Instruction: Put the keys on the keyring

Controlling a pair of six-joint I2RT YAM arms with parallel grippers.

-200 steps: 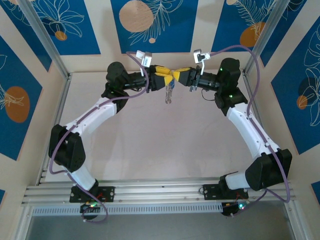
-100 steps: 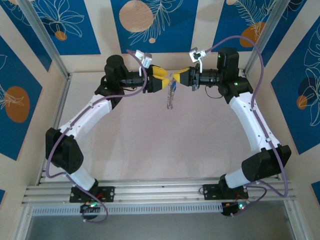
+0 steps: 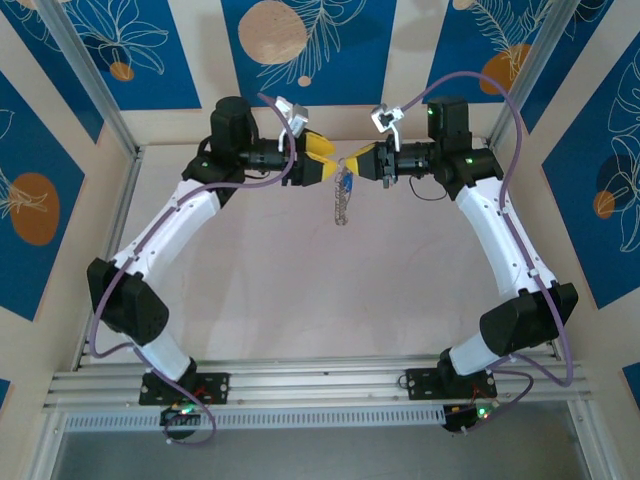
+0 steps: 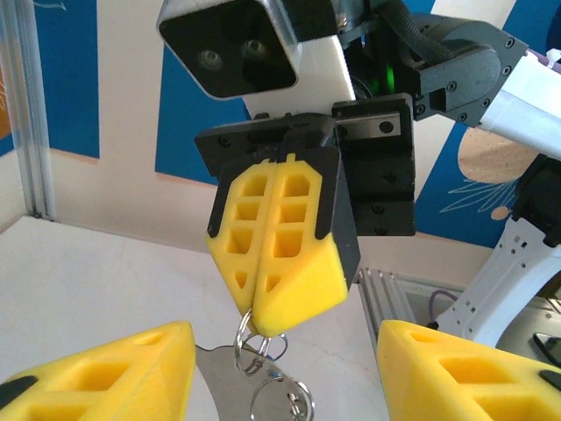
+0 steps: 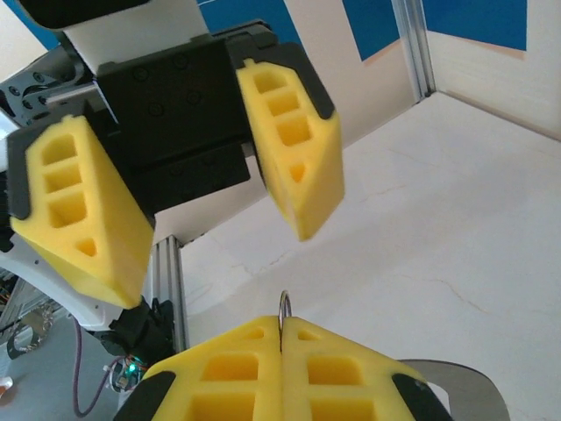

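1. Table [image 3: 330, 290]: pale, flat, framed by aluminium rails. Both arms work above its far half.
2. Left arm [image 3: 180, 225]: rises from its base at the near edge, elbow bent out to the left, forearm running up and inward. The wrist is turned level so the tool points right, toward the centre.
3. Right arm [image 3: 495, 235]: mirrors the left arm, with the elbow out to the right, the forearm leaning inward and the wrist level and pointing left. The two tools meet nose to nose, high over the far middle of the table.
4. Left gripper [image 3: 328, 166]: jaws parted. In the right wrist view its two yellow fingers [image 5: 294, 149] stand well apart with nothing between their pads. In its own view they flank the hanging metal without touching it.
5. Right gripper [image 4: 265, 309]: jaws closed, yellow pads pressed flat together, pinching the wire ring at their tips. In its own view the ring's loop pokes up from the seam between the pads.
6. Keyring [image 3: 343, 203]: hangs in the air from the right gripper's tips, clear of the table and between the two tools. In the left wrist view, silvery rings dangle under the closed pads, with the flat grey tag [image 4: 219, 379] just below.
7. Key [image 3: 346, 185]: a small blue spot on the hanging bunch, just below the pinch. It is too small to tell whether it is threaded on.
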